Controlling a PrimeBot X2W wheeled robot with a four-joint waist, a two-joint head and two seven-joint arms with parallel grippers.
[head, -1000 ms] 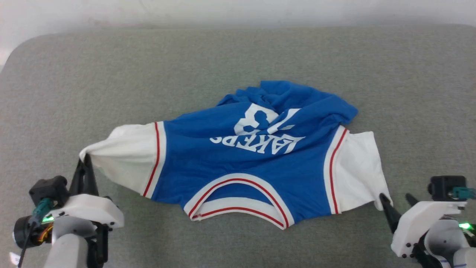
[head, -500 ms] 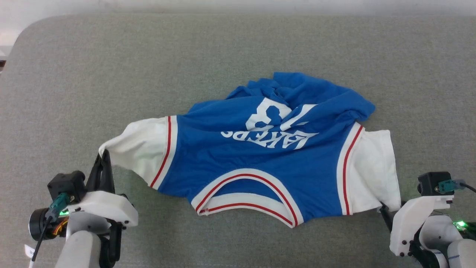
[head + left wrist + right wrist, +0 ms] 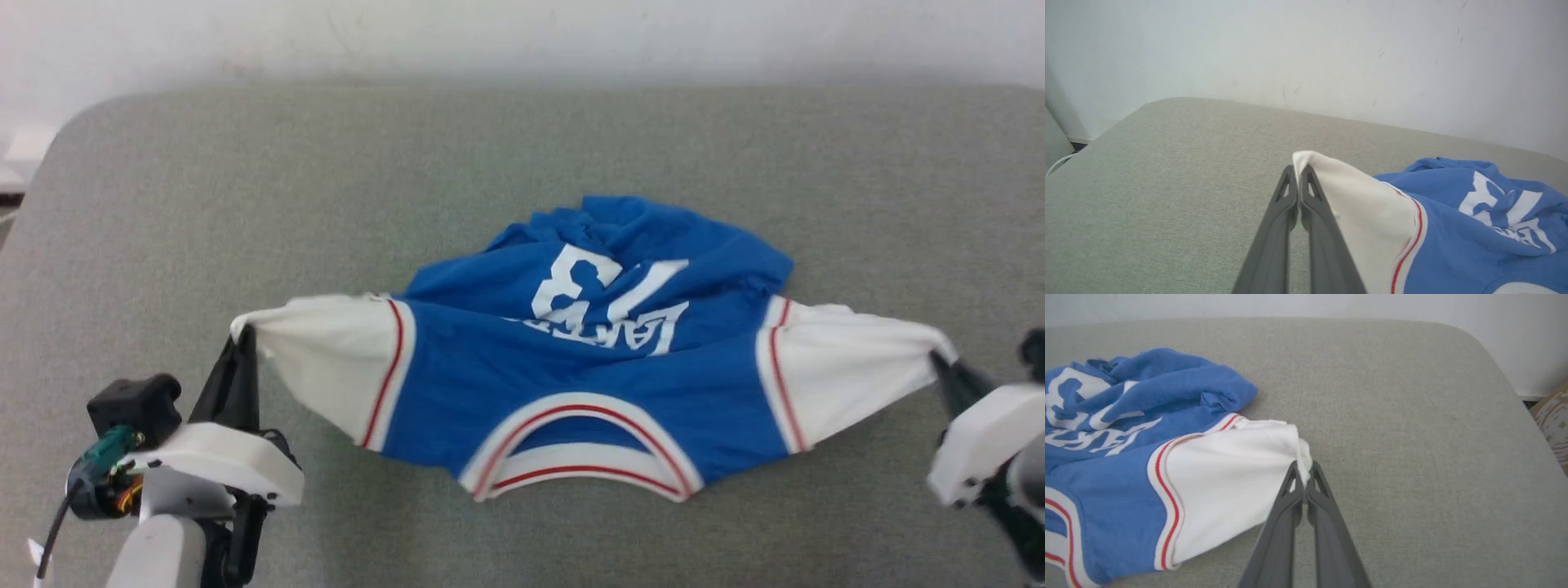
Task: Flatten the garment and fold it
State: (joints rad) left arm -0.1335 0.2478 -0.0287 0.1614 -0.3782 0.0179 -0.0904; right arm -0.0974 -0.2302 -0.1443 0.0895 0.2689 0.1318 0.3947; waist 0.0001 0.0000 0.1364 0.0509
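Head view gives me the garment (image 3: 571, 367) lying across the middle of the grey table (image 3: 490, 147), with its collar (image 3: 581, 457) toward me and the rest of the body away from me. My left pincer (image 3: 243, 347) is clamped on the tip of the white sleeve on its side. My right pincer (image 3: 940, 363) is clamped on the tip of the opposite sleeve. Each wrist view shows the two dark fingers pressed together with white cloth nipped between the tips.

I judge the task to be in its early part. Both sleeve ends are gripped and the shoulder line is drawn out between my arms, so the spreading has begun. The far half of the shirt is not flat, though, and I see no fold made. Smoothing the body out and all of the folding are left to do.

The shirt is royal blue with white sleeves, each edged by a red stripe, and a white collar band with red lines. Between the sleeves the near blue panel looks fairly smooth. Beyond it the cloth is heaped in creases, which rumple the white "23" (image 3: 604, 282) and partly hide the lettering below it. Both read upside down to me.
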